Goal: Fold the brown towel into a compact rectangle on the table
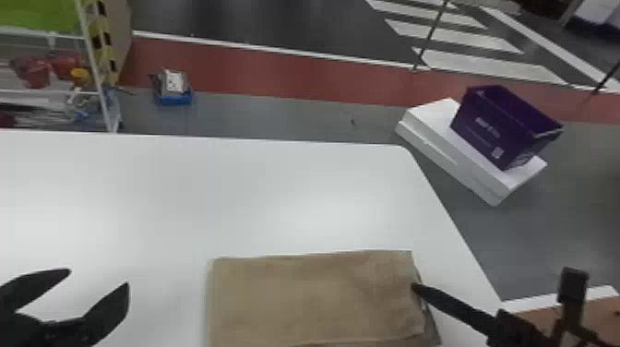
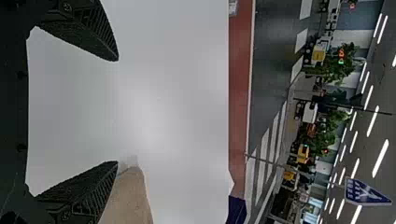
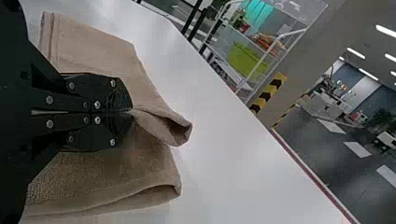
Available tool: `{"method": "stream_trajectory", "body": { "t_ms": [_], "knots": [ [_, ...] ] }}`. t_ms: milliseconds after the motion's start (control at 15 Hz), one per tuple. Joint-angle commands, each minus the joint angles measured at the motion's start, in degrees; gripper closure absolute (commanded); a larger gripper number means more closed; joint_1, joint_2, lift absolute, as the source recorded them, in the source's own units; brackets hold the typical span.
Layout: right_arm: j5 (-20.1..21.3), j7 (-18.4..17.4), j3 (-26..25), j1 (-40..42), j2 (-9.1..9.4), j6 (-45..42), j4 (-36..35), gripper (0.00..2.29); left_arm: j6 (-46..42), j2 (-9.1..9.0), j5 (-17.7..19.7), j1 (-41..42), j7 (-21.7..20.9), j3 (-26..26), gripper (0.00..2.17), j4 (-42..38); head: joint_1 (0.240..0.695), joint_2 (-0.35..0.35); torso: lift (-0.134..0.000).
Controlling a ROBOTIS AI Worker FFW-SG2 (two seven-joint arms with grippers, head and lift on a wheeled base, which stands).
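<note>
The brown towel (image 1: pixel 313 295) lay folded in a rough rectangle on the near part of the white surface (image 1: pixel 184 198), toward its right edge; the right gripper (image 1: pixel 414 287) was at the towel's right side, its jaws closed on a pinch of the cloth; the right wrist view showed that pinched bit drawn up into a small, hollow fold, with another rolled edge of towel just beside it; the left gripper (image 1: pixel 98 278) hung over the surface to the towel's left, apart from it, its jaws wide open with nothing between them; past the surface's right edge, a purple box (image 1: pixel 479 131) sat on a white box (image 1: pixel 443 150).
</note>
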Motion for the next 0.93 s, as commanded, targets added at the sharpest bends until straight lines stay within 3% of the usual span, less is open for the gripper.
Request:
{"method": "stream_trajectory", "body": {
  "t_ms": [0,200,467,667,867],
  "knots": [
    [1.29,-0.29,0.26,0.00,-1.11,-0.58,2.04,1.27,0.00,-0.15,0.00,0.23,-0.01,0.04,0.10,0.15,0.695,-0.293,-0.123],
    [-0.65,0.07,-0.97,-0.09,-1.81,1.88,0.90,1.27,-0.18,-0.15,0.00,0.05,0.25,-0.23,0.10,0.32,0.695,-0.313,-0.123],
    [-4.34,0.68,-4.49,0.35,-0.93,5.75,-2.97,1.27,0.00,-0.15,-0.09,-0.30,0.25,-0.31,0.10,0.15,0.695,-0.307,-0.123],
    [-4.34,1.21,-7.03,-1.06,-3.13,7.51,-1.21,1.27,0.53,-0.15,-1.05,-0.39,0.25,-0.40,0.10,0.32,0.695,-0.318,-0.123],
    [-3.46,1.03,-4.84,-1.06,-5.24,2.23,5.56,1.27,0.70,-0.15,-1.49,-0.39,0.34,-0.93,0.10,0.50,0.695,-0.350,-0.123]
  ]
}}
